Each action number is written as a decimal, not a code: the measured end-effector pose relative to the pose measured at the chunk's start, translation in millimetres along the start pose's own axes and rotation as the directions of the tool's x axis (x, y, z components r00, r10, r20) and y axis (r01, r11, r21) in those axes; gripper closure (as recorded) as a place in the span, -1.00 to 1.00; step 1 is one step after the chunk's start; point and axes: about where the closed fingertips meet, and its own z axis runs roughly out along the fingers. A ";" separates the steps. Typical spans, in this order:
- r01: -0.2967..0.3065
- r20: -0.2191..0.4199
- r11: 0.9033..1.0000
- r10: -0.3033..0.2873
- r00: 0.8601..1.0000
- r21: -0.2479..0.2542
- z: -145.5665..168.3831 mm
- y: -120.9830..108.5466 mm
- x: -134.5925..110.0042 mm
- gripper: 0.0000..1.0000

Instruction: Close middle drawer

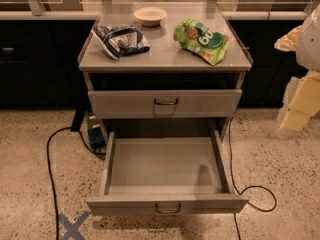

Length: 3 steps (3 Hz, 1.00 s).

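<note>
Mid drawer (165, 166) out; jaws at right edge

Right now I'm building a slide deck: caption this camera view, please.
Middle drawer wide open and bare, gripper off to its right, bowl, blue bag and green bag on the cabinet top.

Cabinet top (165, 59): we see a cream bowl (150, 15) at the back, a blue-and-white bag (120, 40) front left and a green bag (202, 40) front right, all apart. Beneath the top we note the upper drawer (200, 104), with a dark wire handle above a square patch. On the speckled floor (25, 184) we mark a left cable (49, 159), a right cable (255, 189), a blue box (96, 134) and a tape cross (72, 226).
</note>
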 end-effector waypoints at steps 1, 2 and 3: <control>0.000 0.000 1.000 0.000 1.000 0.000 0.0 0.0 0.0 -1.00; -0.035 0.042 0.998 0.037 0.998 -0.043 12.2 9.8 10.1 -1.00; -0.023 0.050 0.991 0.030 0.998 -0.132 50.4 34.6 29.9 -1.00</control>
